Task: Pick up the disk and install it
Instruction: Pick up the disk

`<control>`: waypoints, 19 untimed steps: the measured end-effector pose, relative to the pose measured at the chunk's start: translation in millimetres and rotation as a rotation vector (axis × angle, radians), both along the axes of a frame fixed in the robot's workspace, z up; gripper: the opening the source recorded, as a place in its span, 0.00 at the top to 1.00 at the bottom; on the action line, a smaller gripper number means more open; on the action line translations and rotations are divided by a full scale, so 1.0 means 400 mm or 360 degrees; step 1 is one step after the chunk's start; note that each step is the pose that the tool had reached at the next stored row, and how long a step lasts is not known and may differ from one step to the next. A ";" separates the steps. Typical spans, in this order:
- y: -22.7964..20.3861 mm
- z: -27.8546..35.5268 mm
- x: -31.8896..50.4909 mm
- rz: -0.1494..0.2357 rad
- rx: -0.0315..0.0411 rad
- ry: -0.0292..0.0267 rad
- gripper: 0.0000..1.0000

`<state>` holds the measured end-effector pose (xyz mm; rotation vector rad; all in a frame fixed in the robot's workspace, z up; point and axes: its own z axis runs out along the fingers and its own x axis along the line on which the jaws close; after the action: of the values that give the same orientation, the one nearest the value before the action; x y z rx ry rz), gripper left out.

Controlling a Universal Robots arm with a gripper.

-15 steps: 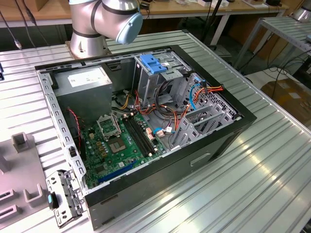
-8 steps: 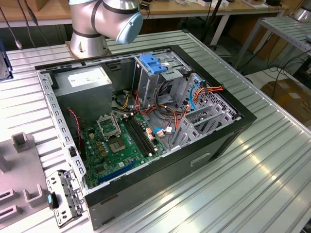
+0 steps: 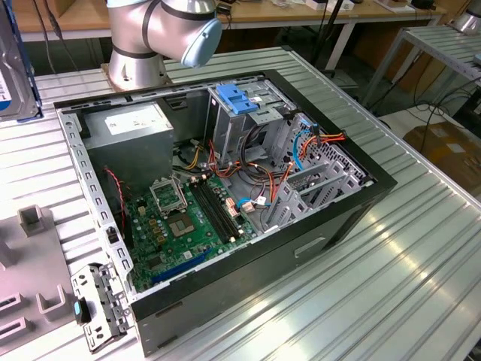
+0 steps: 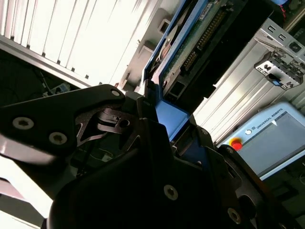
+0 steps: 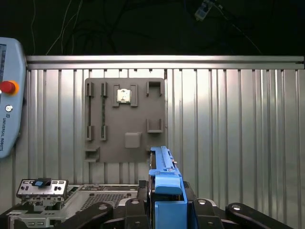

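Note:
In both wrist views my gripper [image 5: 164, 207] is shut on the disk [image 5: 163, 174], which stands edge-on between the black fingers [image 4: 143, 119] with its blue side rail showing. The second wrist view shows the disk's [image 4: 200, 43] green circuit-board side and connector end. In the exterior view the disk [image 3: 11, 71] hangs at the far left edge, above the ribbed table and left of the open computer case [image 3: 225, 188]. The blue-topped drive bay [image 3: 240, 101] sits at the back of the case, apart from the disk.
A grey power-supply box [image 3: 131, 124] and the motherboard [image 3: 180, 222] lie inside the case among loose cables. A grey fixture plate [image 5: 125, 119] lies on the table. A loose metal bracket [image 3: 94, 304] rests by the case's front corner. A teach pendant [image 4: 271, 138] lies nearby.

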<state>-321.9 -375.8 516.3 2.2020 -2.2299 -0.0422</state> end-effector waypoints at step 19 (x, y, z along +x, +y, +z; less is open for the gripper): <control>-0.022 -0.006 0.104 0.0000 0.0000 0.00009 0.63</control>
<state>-280.3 -384.5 513.9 2.2017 -2.2296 -0.0429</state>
